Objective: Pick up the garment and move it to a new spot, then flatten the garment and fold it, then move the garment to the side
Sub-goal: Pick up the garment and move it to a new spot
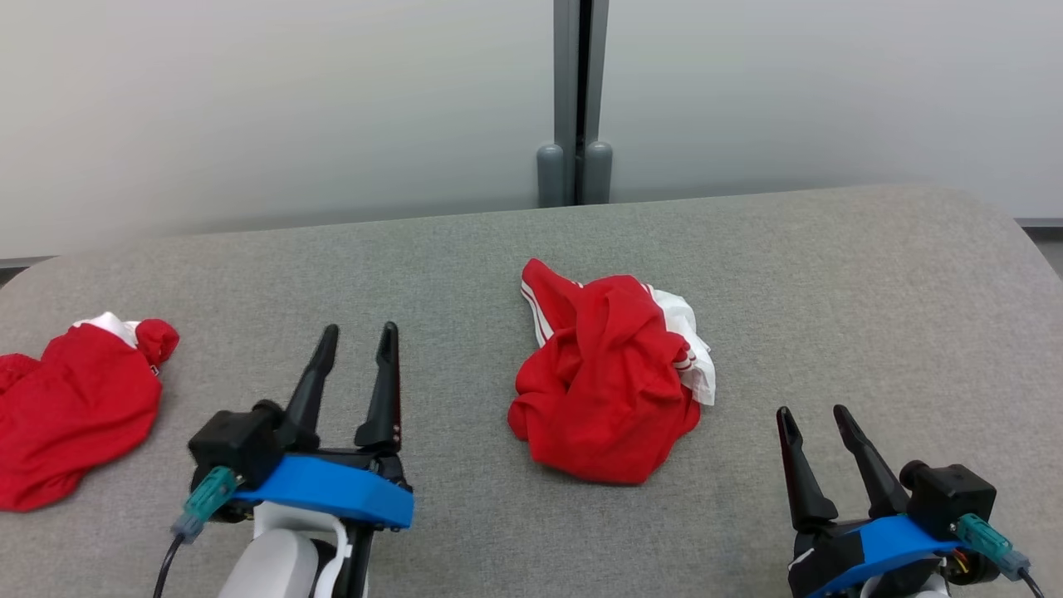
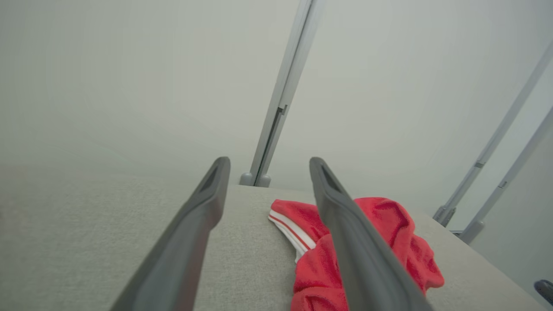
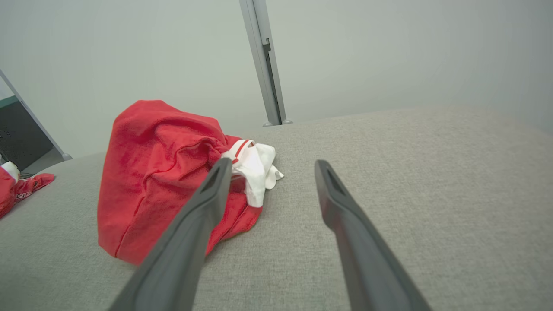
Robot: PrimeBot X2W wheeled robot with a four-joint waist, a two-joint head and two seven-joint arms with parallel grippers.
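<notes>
A crumpled red garment (image 1: 610,378) with white trim and stripes lies bunched in the middle of the grey fabric table (image 1: 872,316). It also appears as a red heap (image 2: 389,242) in the left wrist view and as a tall red mound (image 3: 160,172) in the right wrist view. My left gripper (image 1: 361,336) stands open at the lower left, a good way left of the garment, holding nothing. My right gripper (image 1: 814,418) is open at the lower right, just right of the garment, with nothing between its fingers.
A second red and white garment (image 1: 71,407) lies at the table's left edge, seen small (image 3: 17,188) in the right wrist view. A grey post (image 1: 575,100) rises behind the table against a pale wall. Bare table stretches to the right.
</notes>
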